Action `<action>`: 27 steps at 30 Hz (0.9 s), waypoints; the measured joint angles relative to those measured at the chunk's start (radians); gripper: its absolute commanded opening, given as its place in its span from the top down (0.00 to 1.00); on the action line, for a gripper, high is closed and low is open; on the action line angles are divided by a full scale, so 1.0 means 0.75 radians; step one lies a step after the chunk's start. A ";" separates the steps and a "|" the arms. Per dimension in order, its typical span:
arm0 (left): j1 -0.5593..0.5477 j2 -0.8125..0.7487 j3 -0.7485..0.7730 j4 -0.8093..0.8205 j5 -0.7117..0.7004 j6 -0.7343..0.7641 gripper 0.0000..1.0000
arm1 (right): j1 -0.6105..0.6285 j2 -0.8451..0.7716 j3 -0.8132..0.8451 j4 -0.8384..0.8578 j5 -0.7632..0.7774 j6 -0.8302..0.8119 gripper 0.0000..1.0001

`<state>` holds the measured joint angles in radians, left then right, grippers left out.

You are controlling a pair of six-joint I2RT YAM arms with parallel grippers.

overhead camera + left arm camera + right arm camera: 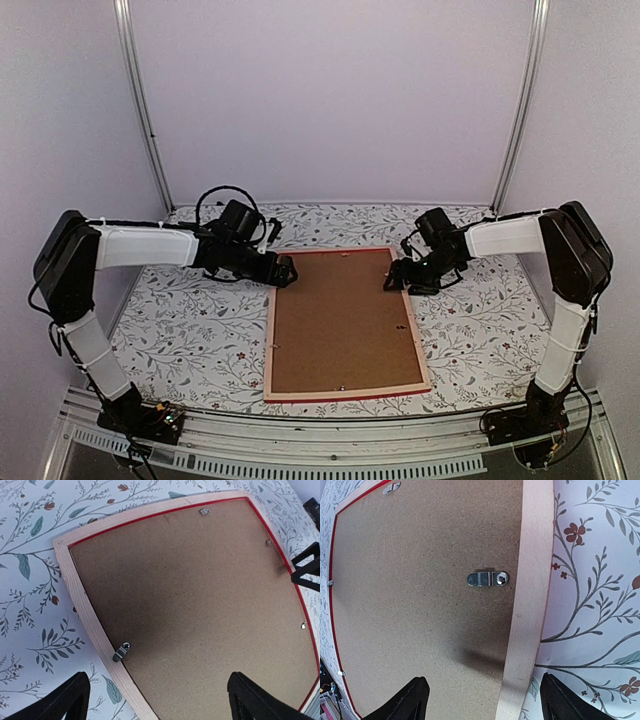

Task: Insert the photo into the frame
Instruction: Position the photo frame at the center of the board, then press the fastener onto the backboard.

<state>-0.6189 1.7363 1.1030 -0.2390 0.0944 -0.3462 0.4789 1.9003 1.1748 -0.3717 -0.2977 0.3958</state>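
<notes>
The frame lay face down on the floral tablecloth, its brown backing board seated in it. The photo was out of sight, presumably beneath. The left gripper and right gripper hovered near the 2 far corners, jaws spread, holding nothing. A turn clip sitting askew might let the board lift, and a finger catching the rim might skid the frame.
</notes>
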 measured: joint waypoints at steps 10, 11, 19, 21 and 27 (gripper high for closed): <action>0.000 0.149 0.065 -0.047 0.014 0.027 0.03 | -0.003 -0.001 0.000 0.009 0.000 -0.030 0.19; 0.000 0.155 0.068 -0.048 0.016 0.028 0.03 | -0.003 -0.001 0.000 0.011 0.000 -0.031 0.19; -0.001 0.213 0.126 -0.046 0.038 0.038 0.03 | -0.004 -0.001 0.000 0.025 -0.001 -0.040 0.18; -0.002 0.233 0.137 -0.045 0.039 0.041 0.03 | -0.005 -0.001 -0.001 0.027 -0.001 -0.040 0.18; -0.003 0.278 0.169 -0.040 0.038 0.051 0.04 | -0.015 -0.001 -0.009 0.029 -0.002 -0.045 0.18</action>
<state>-0.6209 1.9446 1.2301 -0.2687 0.1230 -0.3080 0.4679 1.8996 1.1679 -0.3500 -0.2989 0.3622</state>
